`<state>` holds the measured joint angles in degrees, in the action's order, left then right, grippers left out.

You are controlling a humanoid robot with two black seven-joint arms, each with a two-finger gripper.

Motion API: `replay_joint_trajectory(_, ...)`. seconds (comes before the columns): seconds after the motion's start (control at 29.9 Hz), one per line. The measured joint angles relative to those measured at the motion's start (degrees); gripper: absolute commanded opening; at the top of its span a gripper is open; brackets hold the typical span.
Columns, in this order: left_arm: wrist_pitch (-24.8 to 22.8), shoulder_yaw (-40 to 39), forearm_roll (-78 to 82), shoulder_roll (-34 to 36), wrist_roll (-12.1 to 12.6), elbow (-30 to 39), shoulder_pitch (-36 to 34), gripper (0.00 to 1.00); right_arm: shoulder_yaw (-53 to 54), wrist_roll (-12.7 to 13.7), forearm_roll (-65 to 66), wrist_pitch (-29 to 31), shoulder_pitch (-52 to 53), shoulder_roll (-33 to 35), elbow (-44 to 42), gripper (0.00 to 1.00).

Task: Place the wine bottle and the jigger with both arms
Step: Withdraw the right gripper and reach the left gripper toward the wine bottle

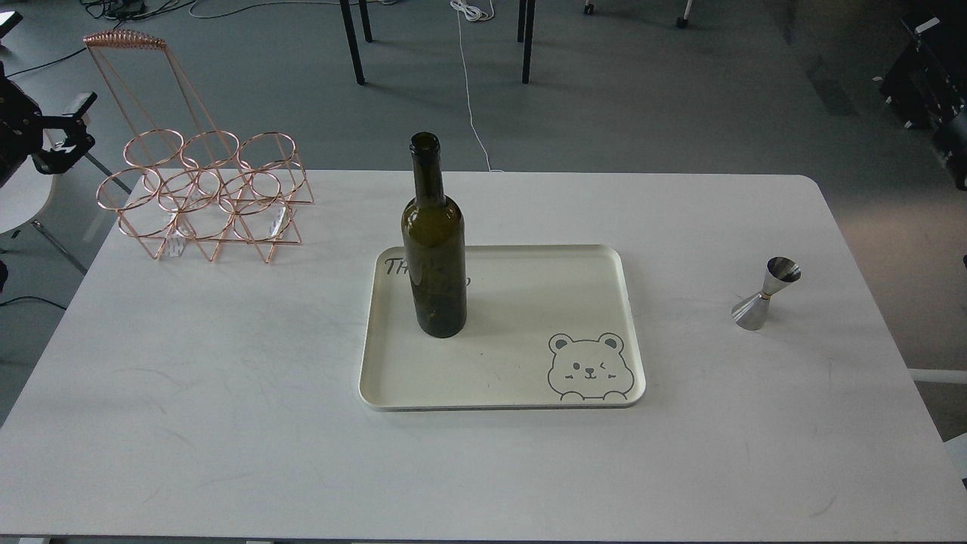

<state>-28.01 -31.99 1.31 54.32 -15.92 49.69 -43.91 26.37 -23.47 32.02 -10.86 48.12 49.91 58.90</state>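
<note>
The wine bottle (434,249), dark olive-green and without a label, stands upright on the left part of a cream tray (604,264) at the table's middle. The jigger (764,293), a small steel double cone, stands a little tilted on the bare table far to the right of the tray. My left gripper (74,122) is off the table's far left corner, well away from the bottle, with its fingers apart and empty. A dark shape at the right edge (940,106) looks like my right arm. Its fingers cannot be told apart.
A copper wire bottle rack (204,193) with a tall handle stands at the table's back left. The tray has a bear drawing (589,368) at its front right. Table legs and cables are on the floor behind. A white stool (23,200) is at the left.
</note>
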Motion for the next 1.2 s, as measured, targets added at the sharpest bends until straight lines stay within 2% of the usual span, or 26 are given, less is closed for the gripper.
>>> replay_joint_trajectory(0.13, 0.01, 0.08, 4.23, 4.51, -0.15, 6.63, 0.2, 0.99, 0.75, 0.0, -8.93, 3.54, 0.07, -2.19, -3.3, 0.99)
replay_joint_trajectory(0.27, 0.01, 0.03, 9.95, 8.66, -0.25, 15.64, 0.21, 0.99, 2.34, -0.06, -20.29, 9.77, -0.03, -3.66, -8.41, 0.99)
replay_joint_trajectory(0.6, 0.0, -1.23, 36.16, 10.76, -0.36, 36.21, -0.44, 0.99, 2.92, -0.12, -45.86, 34.41, -0.96, -8.98, -25.51, 0.99)
replay_joint_trajectory(0.67, 0.0, -1.23, 42.49, 10.54, -0.36, 39.26, -0.46, 0.99, 3.02, -0.12, -48.0, 37.39, -1.02, -11.16, -29.24, 0.99)
replay_joint_trajectory(0.94, 0.72, -1.07, 66.3, 8.73, -0.52, 47.6, -0.48, 0.99, 7.15, 0.43, -51.12, 38.84, -3.92, -14.91, -35.73, 1.0)
replay_joint_trajectory(1.2, 10.63, -0.2, 89.92, 1.8, -0.53, 48.22, 0.15, 0.95, 8.55, 0.57, -51.52, 38.87, -4.52, -17.51, -35.96, 1.0)
